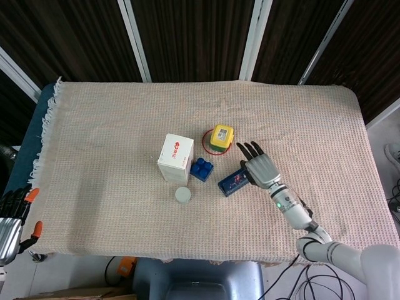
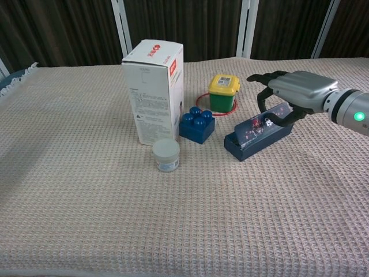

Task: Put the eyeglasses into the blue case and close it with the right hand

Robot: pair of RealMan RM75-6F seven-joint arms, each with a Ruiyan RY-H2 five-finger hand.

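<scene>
The right hand (image 2: 291,92) is reaching over the far end of the blue case (image 2: 258,131), its fingers (image 2: 266,86) arching forward and down over the lid and its thumb hooking down in front of the patterned lid, so it is cupping the case rather than pinching it; judging by the task, this pose is pressing the lid onto its base. The case is lying on the tabletop (image 1: 112,125) just right of the blue toy brick (image 2: 196,123) and in front of the yellow-lidded green pot (image 2: 223,91), which is sitting inside a red ring (image 1: 209,141). The lid is still tilted partway up, so it has not latched yet. The eyeglasses are not showing anywhere, so they are presumably lying inside the case. Further left, the white carton (image 2: 153,90) is standing upright with a small white jar (image 2: 166,154) before it. The left hand (image 1: 10,219) is hanging off the tabletop's near-left corner, cut by the frame edge, fingers loosely apart and holding nothing.
</scene>
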